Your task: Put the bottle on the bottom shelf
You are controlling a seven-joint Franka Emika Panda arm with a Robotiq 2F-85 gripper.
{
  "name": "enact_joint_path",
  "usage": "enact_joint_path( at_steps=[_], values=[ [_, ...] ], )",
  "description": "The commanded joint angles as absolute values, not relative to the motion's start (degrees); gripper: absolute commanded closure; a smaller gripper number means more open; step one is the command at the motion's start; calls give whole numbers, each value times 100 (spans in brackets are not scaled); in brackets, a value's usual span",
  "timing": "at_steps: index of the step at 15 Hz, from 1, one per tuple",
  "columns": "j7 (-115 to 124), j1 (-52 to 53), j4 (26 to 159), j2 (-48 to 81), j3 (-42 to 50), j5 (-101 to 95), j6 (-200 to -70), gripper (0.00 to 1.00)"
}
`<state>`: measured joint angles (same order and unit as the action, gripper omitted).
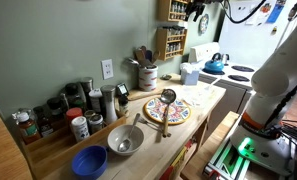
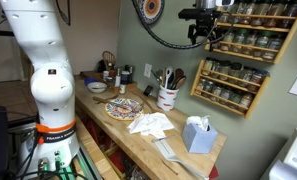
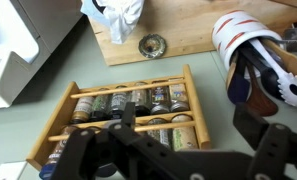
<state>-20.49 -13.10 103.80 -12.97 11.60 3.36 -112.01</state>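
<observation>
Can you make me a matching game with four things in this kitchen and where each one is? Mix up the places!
Things:
1. kettle
2. spice rack
3. blue bowl
4. utensil crock

Places:
A. hanging on the green wall
B. at the back of the counter, against the wall
C. on the stove
D. near the counter's front edge, beside the metal bowl

Pairs: 1-C, 2-A, 3-D, 4-B.
</observation>
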Motion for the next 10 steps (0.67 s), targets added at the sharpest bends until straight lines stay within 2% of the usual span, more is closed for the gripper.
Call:
enact_joint_path(
  at_steps=[1, 10],
  values=[
    [-2023, -1129, 10344, -1344, 1248, 226, -11132, 0],
    [-2043, -1063, 10377, -1429, 1222, 153, -11042, 0]
  ],
)
